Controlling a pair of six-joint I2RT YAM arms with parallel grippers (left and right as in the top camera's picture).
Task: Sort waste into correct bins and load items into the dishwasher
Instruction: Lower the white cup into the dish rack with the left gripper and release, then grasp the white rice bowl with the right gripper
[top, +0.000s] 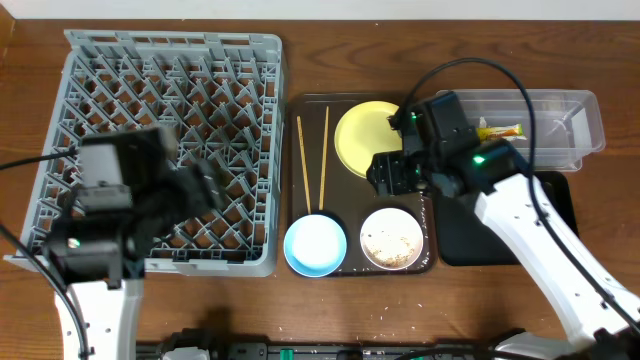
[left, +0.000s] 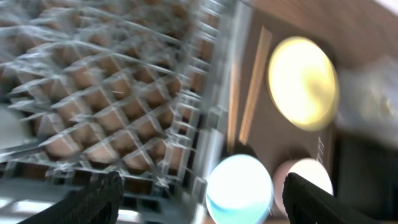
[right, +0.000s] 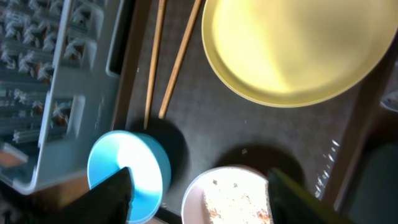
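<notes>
Hovering over the white bowl (right: 194, 194) of crumbs (right: 235, 202) on the brown tray (right: 249, 134), the right claw (right: 199, 180) stands apart and empty. The left claw (left: 202, 186), likewise apart, hangs above the dishwasher rack (top: 170, 150). Risk: a tilted lift would spill crumbs onto the yellow plate (top: 368, 138). Wooden tabletop (top: 300, 310); room unseen.

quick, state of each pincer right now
left pincer: open, holding nothing
right pincer: open, holding nothing
</notes>
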